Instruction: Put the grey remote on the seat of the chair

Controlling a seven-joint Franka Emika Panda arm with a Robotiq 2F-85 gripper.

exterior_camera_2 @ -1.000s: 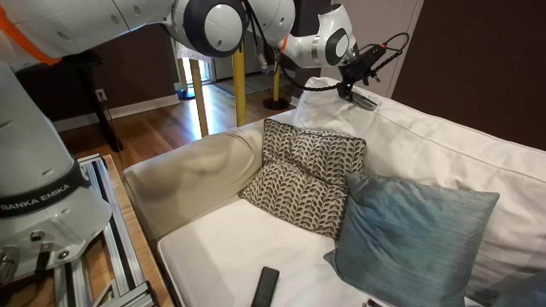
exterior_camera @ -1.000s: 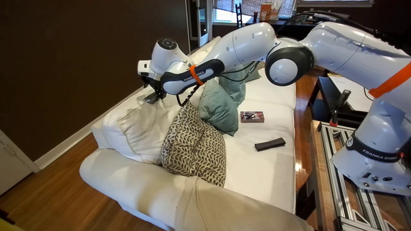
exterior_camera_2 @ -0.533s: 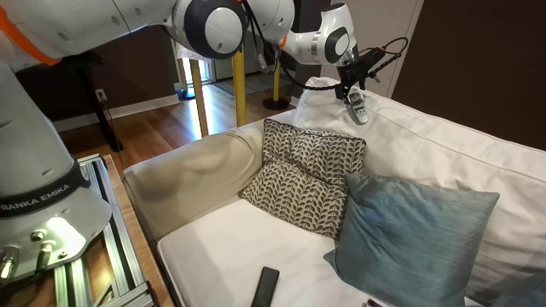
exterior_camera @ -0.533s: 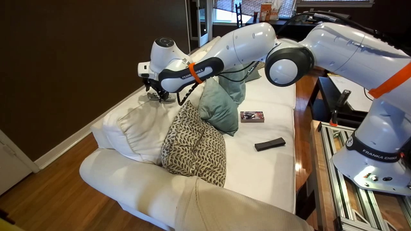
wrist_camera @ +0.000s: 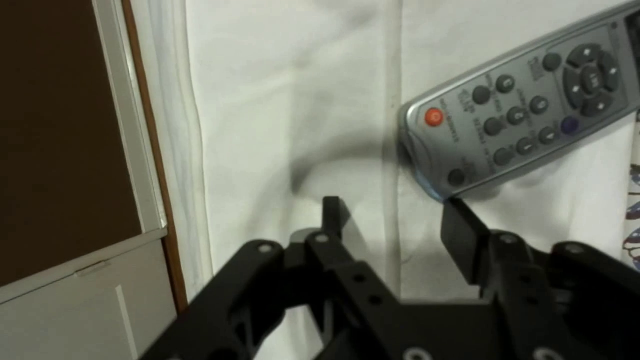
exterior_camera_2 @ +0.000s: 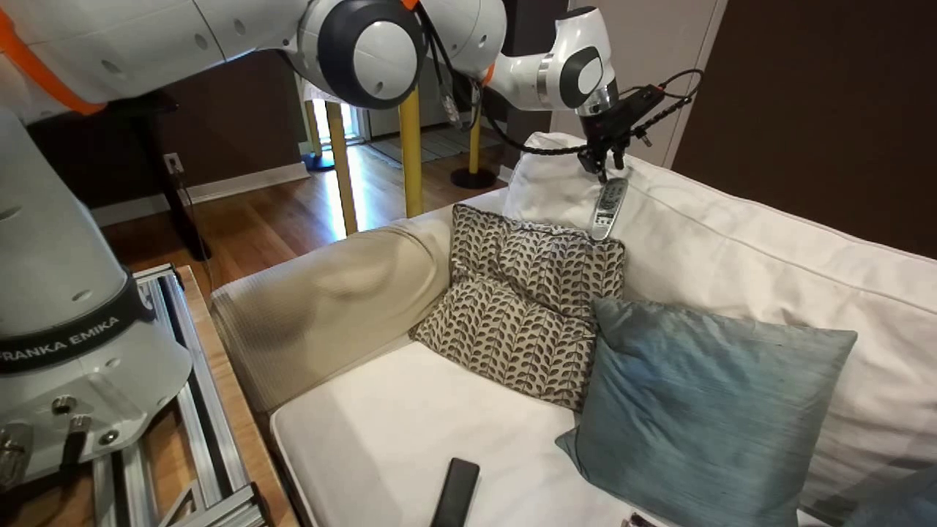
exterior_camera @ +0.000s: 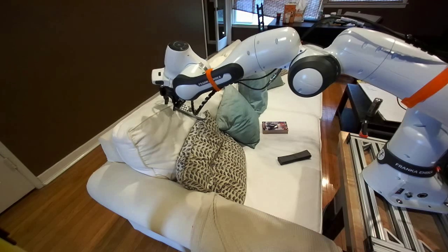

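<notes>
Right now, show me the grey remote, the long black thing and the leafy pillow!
Grey remote [wrist_camera: 527, 100], in the wrist view: button face.
Long black thing [exterior_camera: 294, 157], in an exterior view: mid-length.
Leafy pillow [exterior_camera_2: 521, 311], in an exterior view: middle of its front.

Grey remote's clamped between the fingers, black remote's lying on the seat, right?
Not clamped: the wrist view shows the fingers apart, with white fabric between them and the grey remote outside the gap. The black remote does lie on the seat.
</notes>
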